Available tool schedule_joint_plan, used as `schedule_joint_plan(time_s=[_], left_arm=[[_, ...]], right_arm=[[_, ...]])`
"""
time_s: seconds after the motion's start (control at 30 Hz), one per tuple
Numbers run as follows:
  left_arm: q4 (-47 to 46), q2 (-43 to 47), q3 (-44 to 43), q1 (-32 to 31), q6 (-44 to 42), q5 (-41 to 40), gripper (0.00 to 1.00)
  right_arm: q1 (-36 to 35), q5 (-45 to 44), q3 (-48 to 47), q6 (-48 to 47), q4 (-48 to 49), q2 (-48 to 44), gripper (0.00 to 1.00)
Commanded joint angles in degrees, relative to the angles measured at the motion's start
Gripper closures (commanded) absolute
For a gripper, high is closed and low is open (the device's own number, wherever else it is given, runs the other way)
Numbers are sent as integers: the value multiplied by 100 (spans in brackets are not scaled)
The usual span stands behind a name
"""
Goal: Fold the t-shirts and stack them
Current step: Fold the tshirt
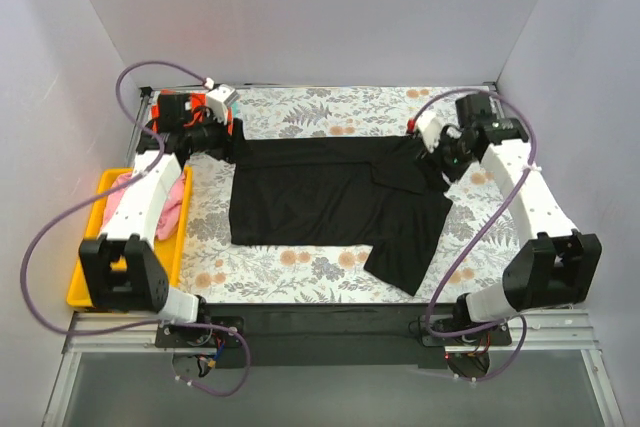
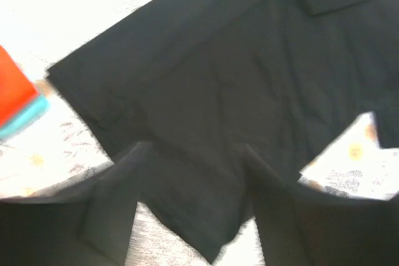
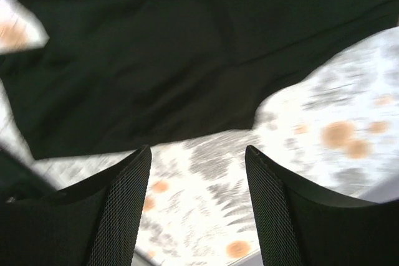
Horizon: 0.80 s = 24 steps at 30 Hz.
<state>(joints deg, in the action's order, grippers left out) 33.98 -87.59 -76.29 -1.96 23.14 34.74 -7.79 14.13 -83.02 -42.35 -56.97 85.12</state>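
Observation:
The large black t-shirt (image 1: 330,202) lies spread on the floral table cloth, with its right part folded over and a flap hanging toward the front right. My left gripper (image 1: 222,147) is open at the shirt's far left corner. In the left wrist view (image 2: 193,216) its jaws straddle a black corner (image 2: 206,210) without closing on it. My right gripper (image 1: 440,165) is open and empty at the shirt's far right edge. In the right wrist view (image 3: 198,172) it hangs over bare table cloth, with the black shirt (image 3: 156,60) just ahead. A red-orange shirt (image 2: 12,91) on a teal one (image 2: 28,115) lies far left. A pink shirt (image 1: 172,205) lies in the tray.
A yellow tray (image 1: 85,277) stands at the left edge, partly under my left arm. The grey-and-orange floral table cloth (image 1: 300,267) covers the table. White walls close in the back and both sides. Purple cables loop from both arms.

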Motion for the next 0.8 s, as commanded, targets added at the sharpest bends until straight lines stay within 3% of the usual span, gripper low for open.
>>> schedule_joint_plan(time_s=[0.0, 0.13, 0.33, 0.47, 0.77], left_arm=[[-471, 1099, 982, 2, -37, 444, 33], [-226, 1745, 1748, 2, -518, 647, 26], [452, 1859, 2012, 2, -819, 639, 27], [311, 1983, 2171, 2, -749, 727, 27], [312, 1667, 1986, 2, -775, 613, 28]], right_arm=[[-178, 257, 1207, -397, -482, -415, 32], [-582, 55, 2140, -371, -324, -996, 36], [-1663, -428, 3536, 94, 186, -1682, 42], [-2094, -726, 3926, 367, 502, -1824, 46], [-2516, -1132, 4355, 263, 1073, -1332, 43]])
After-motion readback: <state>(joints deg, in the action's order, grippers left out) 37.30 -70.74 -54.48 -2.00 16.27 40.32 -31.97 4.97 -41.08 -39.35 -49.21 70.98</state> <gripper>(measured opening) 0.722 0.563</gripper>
